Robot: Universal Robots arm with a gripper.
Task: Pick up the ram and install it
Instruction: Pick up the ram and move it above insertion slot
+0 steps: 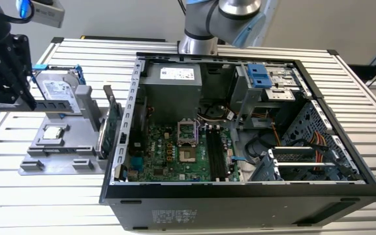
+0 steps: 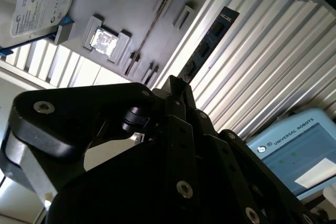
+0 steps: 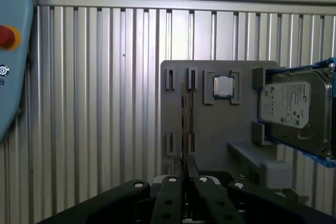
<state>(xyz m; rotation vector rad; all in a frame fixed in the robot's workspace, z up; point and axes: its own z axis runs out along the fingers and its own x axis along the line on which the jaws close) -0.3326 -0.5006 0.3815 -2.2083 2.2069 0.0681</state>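
Exterior view: the gripper (image 1: 31, 104) is clenched on the ram (image 1: 52, 105), a dark stick jutting toward the exterior view's right. The ram is held over the gray holder (image 1: 57, 152) and in front of the hard drive (image 1: 60, 90), whose white label bears print. In the second wrist view the ram (image 2: 210, 40) extends straight out from the gripper (image 2: 177, 85).

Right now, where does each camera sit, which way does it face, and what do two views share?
Exterior view: off the arm, looking down into the open computer case; the arm shows.
First wrist view: behind the jaws, facing the grey fixture on the slatted table.
Second wrist view: behind the jaws, shut on the ram, facing the table.
Both wrist views share fixture, hard drive, processor.
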